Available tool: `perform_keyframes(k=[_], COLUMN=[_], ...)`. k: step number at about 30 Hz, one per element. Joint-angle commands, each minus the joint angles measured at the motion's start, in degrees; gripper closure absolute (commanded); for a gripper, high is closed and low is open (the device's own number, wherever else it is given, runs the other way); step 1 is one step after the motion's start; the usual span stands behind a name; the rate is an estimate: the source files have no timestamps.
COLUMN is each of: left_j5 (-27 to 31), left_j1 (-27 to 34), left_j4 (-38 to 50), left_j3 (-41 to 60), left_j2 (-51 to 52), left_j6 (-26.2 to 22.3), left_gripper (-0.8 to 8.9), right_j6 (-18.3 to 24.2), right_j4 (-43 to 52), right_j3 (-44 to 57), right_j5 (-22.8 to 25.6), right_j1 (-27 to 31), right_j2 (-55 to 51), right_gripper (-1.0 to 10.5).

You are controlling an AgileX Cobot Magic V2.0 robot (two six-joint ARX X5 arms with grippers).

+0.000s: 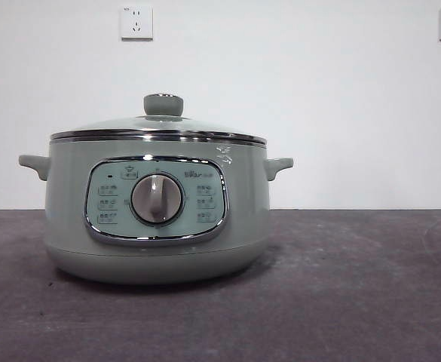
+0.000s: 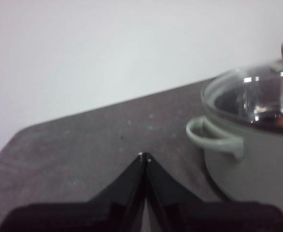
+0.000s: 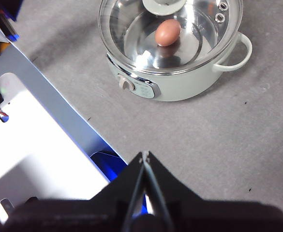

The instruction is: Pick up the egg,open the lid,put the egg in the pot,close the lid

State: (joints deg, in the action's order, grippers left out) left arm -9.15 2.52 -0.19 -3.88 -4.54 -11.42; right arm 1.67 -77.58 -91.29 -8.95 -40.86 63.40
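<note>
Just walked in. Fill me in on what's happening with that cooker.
Nothing is being handled right now. The egg lies inside the pot, seen through the glass lid, which sits closed on the rim. The left gripper is shut and empty beside the pot, above the table. The right gripper is also shut and empty, held high and clear of the pot. The job looks finished.

From my feed, the sage-green pot [image 1: 157,215] sits on the dark grey table [image 1: 356,294], left of centre, with the glass lid [image 1: 158,125] seated on its rim. Dial [image 1: 157,199] faces me. Two wall sockets [image 1: 136,23] up top.
</note>
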Motion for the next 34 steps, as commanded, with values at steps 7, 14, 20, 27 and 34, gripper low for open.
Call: perform_keyframes(k=[7,14,20,27,34], left_j5=[0.09,-0.37,0.07,0.04,0.07], left_j1=[0.17,0.17,0.17,0.17,0.17], left_j4=[-6.69,-11.04,-11.02,-11.02,-11.02], left_j3=[3.21,3.23,3.21,3.21,3.21], left_j2=[4.42,4.42,4.42,4.42,4.42], left_j6=[-0.15,5.11,6.56,6.56,6.56], left_gripper=[8.17,8.17,8.17,8.17,8.17], right_j6=[-0.66,-0.66,-0.66,-0.66,-0.66], right_j4=[-0.68,-0.68,-0.68,-0.68,-0.68], right_j3=[0.00,0.02,0.00,0.00,0.02], right_j5=[0.09,0.11,0.09,0.11,0.11], right_j1=[-0.07,-0.07,-0.07,-0.07,-0.07], right_j2=[-0.20,-0.20,-0.20,-0.20,-0.20], right_gripper=[9.5,9.5,9.5,9.5,9.5])
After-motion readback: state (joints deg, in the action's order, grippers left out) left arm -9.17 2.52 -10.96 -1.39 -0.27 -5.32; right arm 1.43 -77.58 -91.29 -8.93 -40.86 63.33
